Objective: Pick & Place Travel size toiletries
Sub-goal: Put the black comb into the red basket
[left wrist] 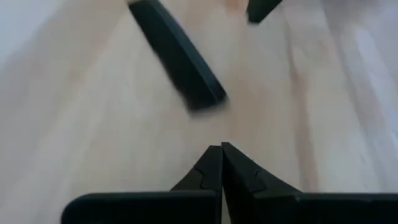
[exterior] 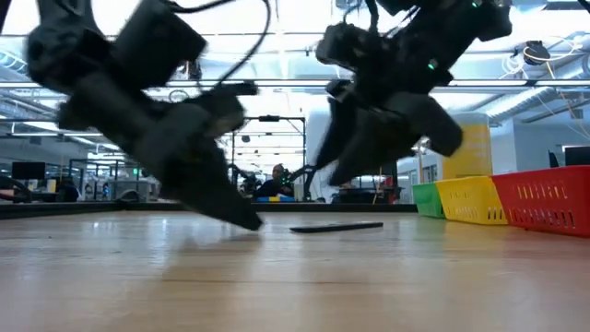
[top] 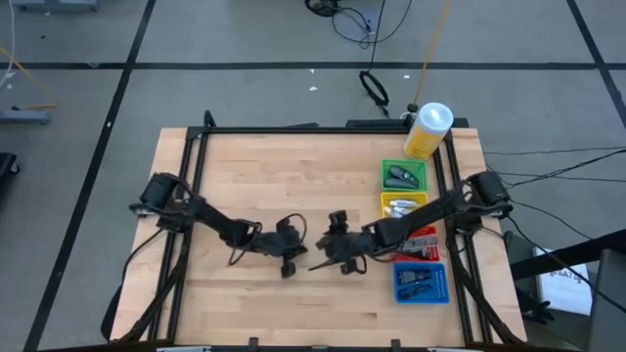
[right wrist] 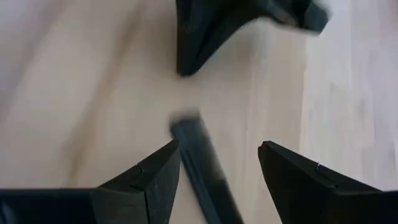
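R hand (right wrist: 217, 171) open, empty, dark stick (right wrist: 202, 165) by one finger, off-centre; may skid on closing. L hand (left wrist: 221, 163) closed, empty, close; collision risk.

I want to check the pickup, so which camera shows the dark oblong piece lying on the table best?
The left wrist view: dark oblong piece large and unobstructed. Right wrist shows it partly, between open fingers; low view edge-on; high view tiny.

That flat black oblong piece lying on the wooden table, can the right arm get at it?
Probably yes. The right gripper is open just above the flat black oblong piece, which lies bare on the wooden table. The shut left gripper sits close by.
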Tool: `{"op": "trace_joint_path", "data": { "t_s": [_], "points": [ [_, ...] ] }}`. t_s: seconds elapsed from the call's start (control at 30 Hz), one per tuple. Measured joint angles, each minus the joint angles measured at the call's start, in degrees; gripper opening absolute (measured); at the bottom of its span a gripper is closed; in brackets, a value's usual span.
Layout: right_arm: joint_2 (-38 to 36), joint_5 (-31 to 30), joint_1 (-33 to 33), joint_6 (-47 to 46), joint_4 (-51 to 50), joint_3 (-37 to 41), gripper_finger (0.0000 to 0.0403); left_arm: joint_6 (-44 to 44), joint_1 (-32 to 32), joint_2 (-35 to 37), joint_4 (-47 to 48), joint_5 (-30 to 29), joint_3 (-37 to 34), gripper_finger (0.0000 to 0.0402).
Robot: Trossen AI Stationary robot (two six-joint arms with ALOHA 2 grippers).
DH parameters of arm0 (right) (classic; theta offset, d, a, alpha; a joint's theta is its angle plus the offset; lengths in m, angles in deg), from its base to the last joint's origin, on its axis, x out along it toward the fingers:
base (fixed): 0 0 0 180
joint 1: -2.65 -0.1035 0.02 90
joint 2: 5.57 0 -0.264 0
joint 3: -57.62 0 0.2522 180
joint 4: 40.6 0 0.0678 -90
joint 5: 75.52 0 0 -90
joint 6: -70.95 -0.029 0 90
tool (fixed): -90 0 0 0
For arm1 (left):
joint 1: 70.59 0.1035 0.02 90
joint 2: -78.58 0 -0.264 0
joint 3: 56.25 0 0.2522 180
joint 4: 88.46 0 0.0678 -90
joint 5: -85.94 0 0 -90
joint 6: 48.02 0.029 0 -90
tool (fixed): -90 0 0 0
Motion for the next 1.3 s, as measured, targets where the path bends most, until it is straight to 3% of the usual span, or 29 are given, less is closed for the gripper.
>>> {"op": "trace_joint_path", "data": {
  "t_s": [0.17,0.3,0.53,0.77,0.87,1.0,1.17,1.3],
  "points": [
    [-0.5,1.2,0.3,-1.3,-3.5,3.1,0.0212,4.8,5.3,-5.6,-1.0,1.9,6.0,0.0001],
    [-0.5,0.6,0.3,-1.9,6.1,10.7,0.0212,6.0,7.9,-8.2,-1.0,4.7,9.3,0.0002],
    [-0.7,-2.1,0.3,-1.9,22.7,19.8,0.0212,7.6,9.9,-7.5,1.5,4.5,10.4,0.0001],
    [-5.9,-1.8,-0.5,-0.5,21.8,19.9,0.0212,7.2,10.9,-3.3,8.7,-1.0,10.5,0.0001],
    [-10.1,-1.7,0.6,-3.2,14.4,20.0,0.0205,7.2,10.9,-2.1,10.5,-3.1,10.5,0.0002],
    [-12.3,-1.7,3.9,-9.8,7.2,20.7,0.0162,7.6,10.9,-1.7,11.1,-3.2,10.5,0.0001],
    [-10.4,5.5,8.2,-12.8,11.0,22.5,0.0067,7.5,10.9,-1.6,12.4,-4.3,10.5,0.0002],
    [-6.6,7.8,9.1,-12.5,16.3,22.4,0.0008,6.6,10.9,-0.9,15.1,-5.0,10.5,0.0002]
  ]
}}
